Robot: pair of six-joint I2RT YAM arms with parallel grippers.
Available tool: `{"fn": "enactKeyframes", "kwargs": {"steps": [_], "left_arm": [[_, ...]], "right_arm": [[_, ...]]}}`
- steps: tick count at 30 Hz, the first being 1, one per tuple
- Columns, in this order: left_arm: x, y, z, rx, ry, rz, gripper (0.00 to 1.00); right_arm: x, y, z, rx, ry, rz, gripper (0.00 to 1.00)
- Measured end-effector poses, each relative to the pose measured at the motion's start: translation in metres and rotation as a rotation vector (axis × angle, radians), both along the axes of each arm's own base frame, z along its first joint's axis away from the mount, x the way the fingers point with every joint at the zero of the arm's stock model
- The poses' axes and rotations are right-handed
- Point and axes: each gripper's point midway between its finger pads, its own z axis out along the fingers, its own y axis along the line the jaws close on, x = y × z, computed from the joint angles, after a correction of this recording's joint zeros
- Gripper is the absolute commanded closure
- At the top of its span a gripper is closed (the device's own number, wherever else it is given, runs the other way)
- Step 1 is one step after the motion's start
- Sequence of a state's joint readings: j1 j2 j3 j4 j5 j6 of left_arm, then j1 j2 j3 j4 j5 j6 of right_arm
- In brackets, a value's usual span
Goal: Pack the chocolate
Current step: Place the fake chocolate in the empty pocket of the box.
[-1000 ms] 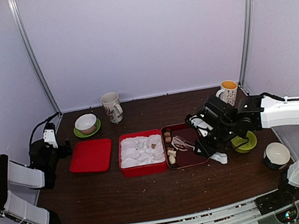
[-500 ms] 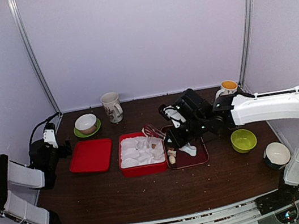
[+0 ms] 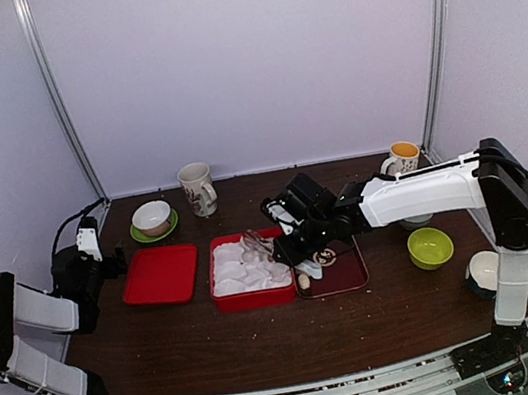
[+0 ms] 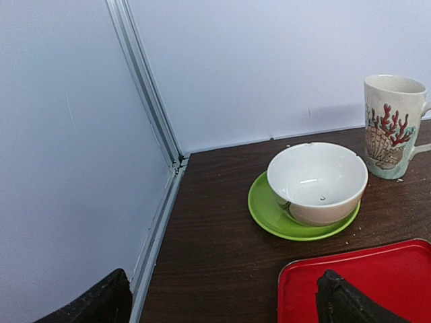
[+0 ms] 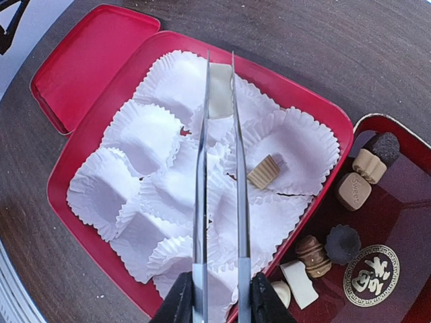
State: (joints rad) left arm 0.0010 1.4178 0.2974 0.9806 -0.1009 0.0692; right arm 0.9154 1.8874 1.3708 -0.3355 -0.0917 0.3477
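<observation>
Tongs (image 5: 201, 175), metal, two slim arms: held at the handle end by the right gripper (image 5: 221, 296). The arms are nearly together and seem to pinch a cream-white piece (image 5: 220, 91) near the tips, though contact is hard to confirm. Position: over the far paper cups (image 5: 145, 131) of the red box (image 5: 91, 138).
Tan ridged piece (image 5: 263, 171): lying in one cup of the box.
Other chocolate (image 5: 313, 254): on the dark red tray (image 5: 411, 202) just beside the box; one tan block (image 5: 354, 190) stamped "Sweet".
Tray floor: round gold emblem (image 5: 371, 274), characters too small to read.
Left gripper (image 4: 222, 306): jaws wide, nothing between, by the red lid (image 4: 390, 262).
</observation>
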Motion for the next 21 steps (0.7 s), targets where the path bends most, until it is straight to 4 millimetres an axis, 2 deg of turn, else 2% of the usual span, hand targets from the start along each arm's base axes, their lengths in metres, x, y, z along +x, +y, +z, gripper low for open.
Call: {"fn": "enactKeyframes", "kwargs": {"steps": [7, 21], "left_arm": [[0.0, 0.0, 0.0, 0.0, 0.0, 0.0, 0.02], [0.0, 0.0, 0.0, 0.0, 0.0, 0.0, 0.02]], "right_arm": [[0.0037, 0.0035, -0.0048, 0.002, 0.001, -0.004, 0.76], [0.0072, 0.0073, -0.0056, 0.009, 0.006, -0.017, 0.66]]}}
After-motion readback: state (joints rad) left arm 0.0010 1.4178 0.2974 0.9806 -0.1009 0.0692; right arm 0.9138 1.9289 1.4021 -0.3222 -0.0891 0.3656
